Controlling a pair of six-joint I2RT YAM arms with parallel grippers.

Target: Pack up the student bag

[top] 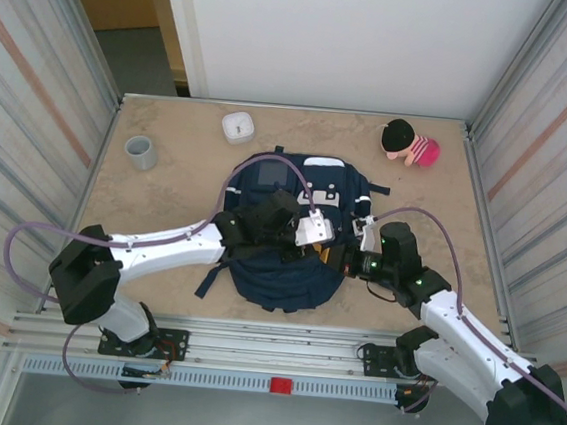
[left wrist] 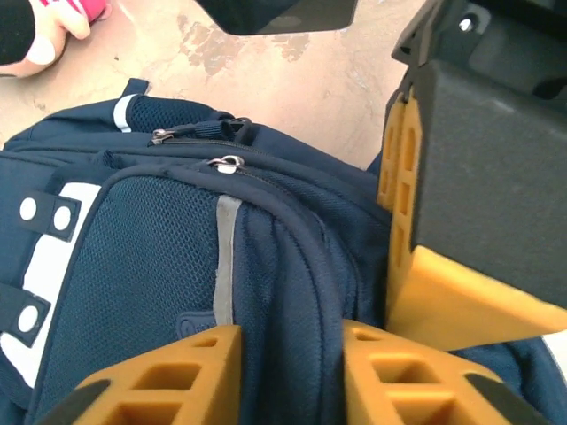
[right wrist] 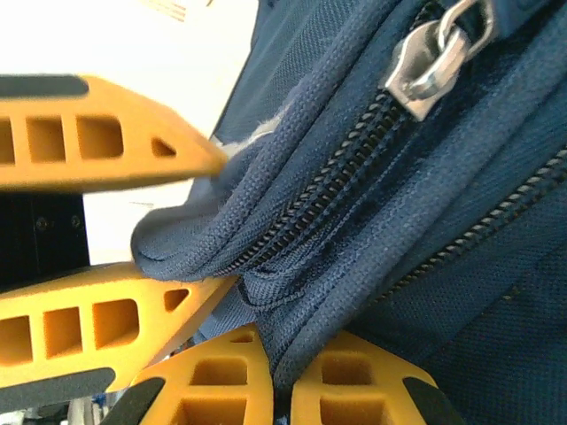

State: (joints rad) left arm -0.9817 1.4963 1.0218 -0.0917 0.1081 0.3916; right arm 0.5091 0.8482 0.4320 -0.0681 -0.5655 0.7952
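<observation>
The student bag (top: 284,263), navy with a white buckle patch, lies flat in the middle of the table. Both grippers meet at its right side. My left gripper (top: 314,228) (left wrist: 292,372) is closing on a raised fold of the bag's fabric (left wrist: 292,292), which fills the gap between its orange fingers. Just to its right, my right gripper (top: 365,232) (right wrist: 285,381) is shut on the bag's zipper edge (right wrist: 337,266). A silver zipper pull (right wrist: 434,62) hangs above that grip. In the right wrist view the left gripper's fingers (right wrist: 106,133) sit above and below the same bunched edge.
A pink doll with black hair (top: 411,142) lies at the back right. A small white container (top: 237,127) and a grey cup (top: 141,152) stand at the back left. Metal walls close in both sides of the table (top: 164,201).
</observation>
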